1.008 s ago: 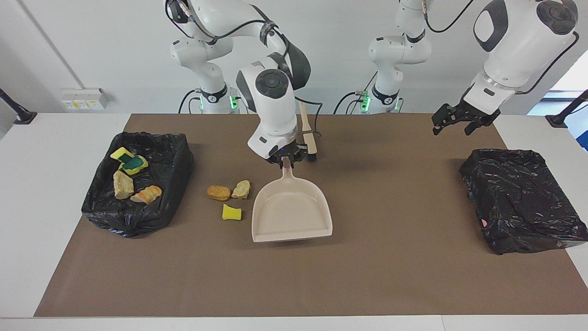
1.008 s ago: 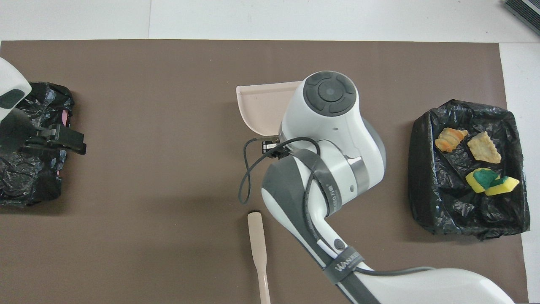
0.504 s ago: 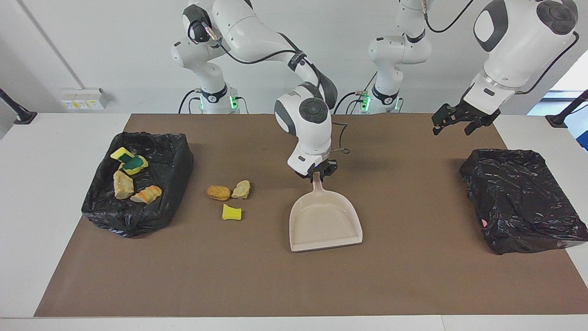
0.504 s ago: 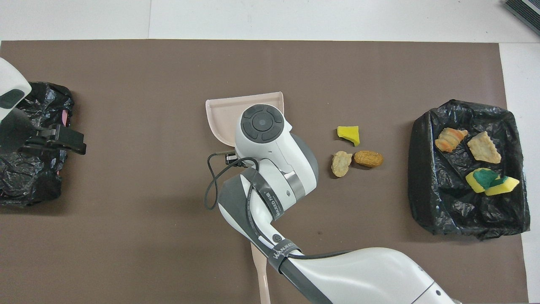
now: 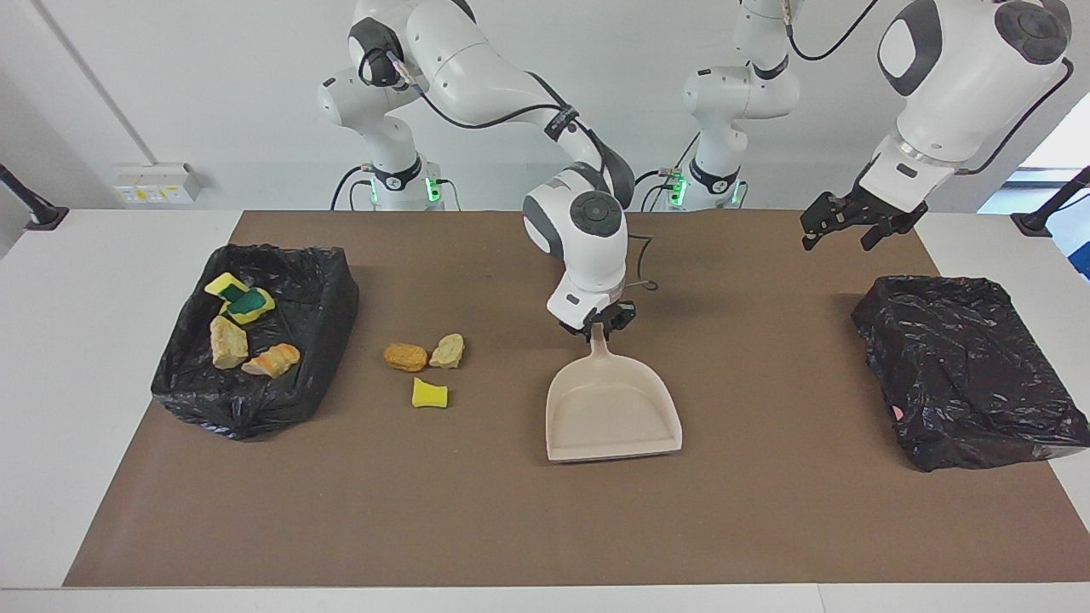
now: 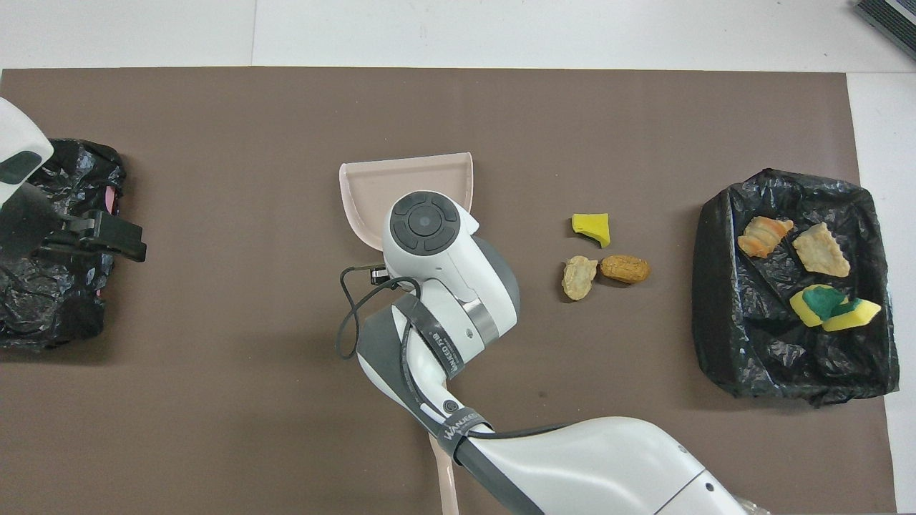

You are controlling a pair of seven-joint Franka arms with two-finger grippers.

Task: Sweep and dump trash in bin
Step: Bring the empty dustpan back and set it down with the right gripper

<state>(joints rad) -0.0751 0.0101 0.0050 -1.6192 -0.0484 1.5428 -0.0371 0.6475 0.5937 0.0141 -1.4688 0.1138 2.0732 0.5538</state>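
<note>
Beige dustpan (image 5: 615,410) handle in right hand (image 5: 599,326), grip unclear; left hand (image 5: 843,228) open; three scraps (image 5: 423,368) beside.

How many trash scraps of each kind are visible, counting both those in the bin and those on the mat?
Yellow sponge pieces: 3
Bread-like lumps: 4
Total: 7

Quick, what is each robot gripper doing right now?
Left gripper: open, holding nothing, up over the table by the black-bagged bin.
Right gripper: at the handle of the beige plastic dustpan; whether it grips it cannot be told.
</note>
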